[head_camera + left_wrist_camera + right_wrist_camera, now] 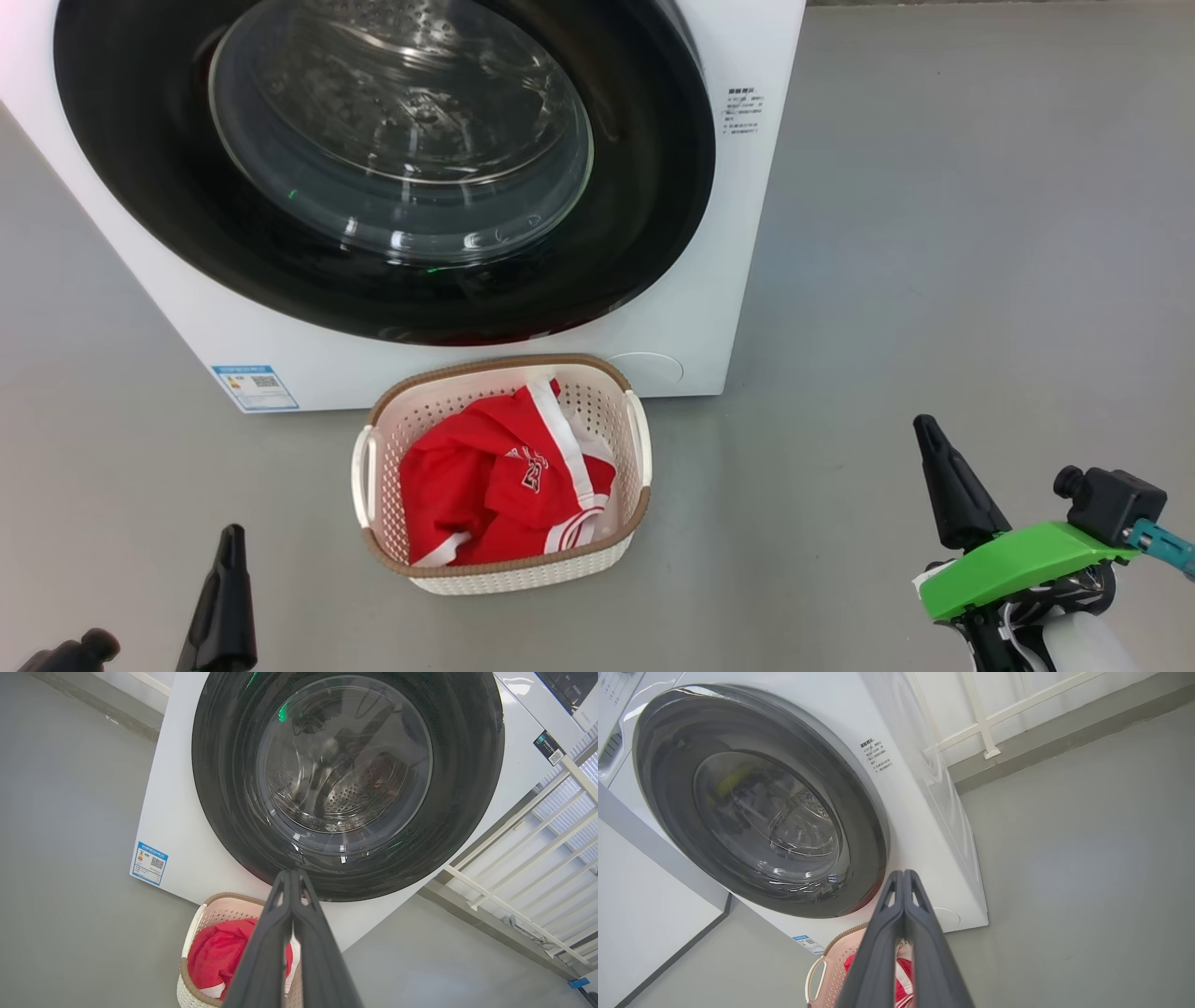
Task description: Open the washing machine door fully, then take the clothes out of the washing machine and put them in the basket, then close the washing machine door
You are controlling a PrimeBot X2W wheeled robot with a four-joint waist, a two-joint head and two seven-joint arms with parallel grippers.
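Head view, looking down at a grey floor (pixel 934 233). The washing machine (pixel 738 280), a big white front-loader, fills the frame from 9 o'clock through 12 to 1 o'clock. The washing machine door (pixel 140 187) lies shut, flat against the machine's front: a wide glossy black ring around a bulging clear glass bowl. The perforated steel drum (pixel 420 103) shows through the glass. A small blue label (pixel 255 386) sits low on the machine's front, toward 8 o'clock.

At 6 o'clock, just in front of the machine's base, stands the basket (pixel 513 579), cream perforated plastic with a brown woven-look rim and side handles. The clothes (pixel 476 485) lie bunched inside it: red fabric with white trim and stripes, plus a bit of white lettering too crumpled to read.

The right gripper (pixel 927 431) rises at 4 o'clock above a green wrist part, well apart from the basket. Its two dark fingers are pressed together, holding nothing. The left gripper (pixel 231 541) rises at 7 o'clock, near the basket's left side. Its fingers are also together and empty.
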